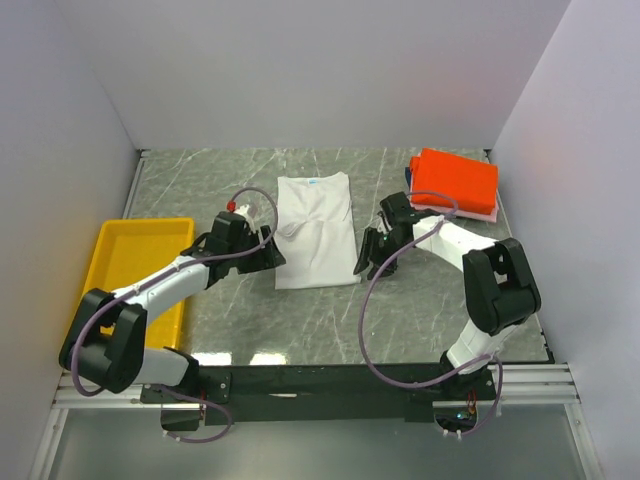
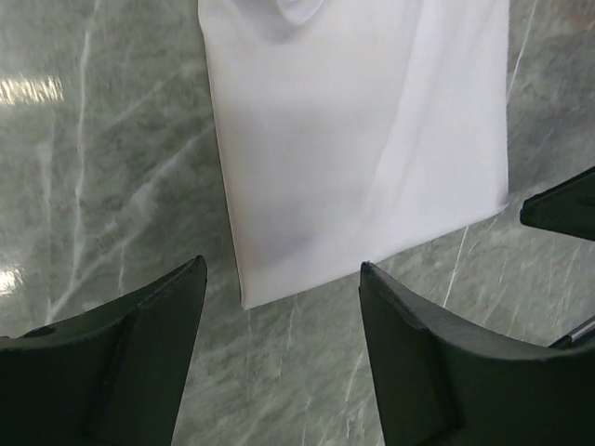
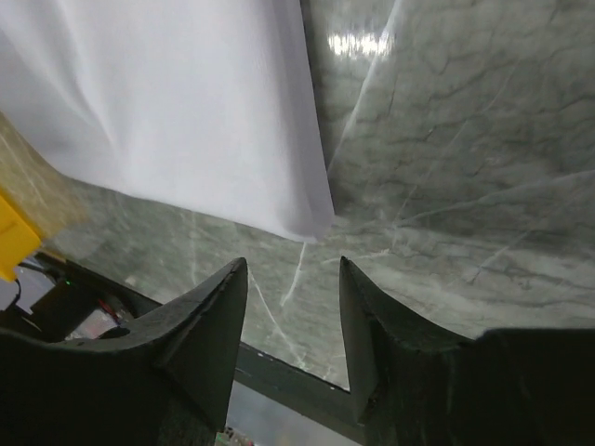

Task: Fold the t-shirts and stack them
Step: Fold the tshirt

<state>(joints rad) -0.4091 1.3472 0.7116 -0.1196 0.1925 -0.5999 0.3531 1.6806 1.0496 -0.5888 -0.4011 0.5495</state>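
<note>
White t-shirt (image 1: 315, 230) lay flat on the table (image 1: 420, 310), folded to a narrow rectangle. Left gripper (image 2: 282, 269) and right gripper (image 3: 293, 265) hovered at its near corners, jaws apart, empty. Risk: pinching only one layer, or an unequal lift, would skew the fold. Folded stack (image 1: 455, 180) at far right and yellow tray (image 1: 135, 250) at left; neither obstructed.

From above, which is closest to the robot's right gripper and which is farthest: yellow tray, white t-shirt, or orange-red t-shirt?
1. The white t-shirt, just beside the right gripper, on its left.
2. The orange-red t-shirt, on the pile in the back right corner.
3. The yellow tray, far over on the left side.
</note>
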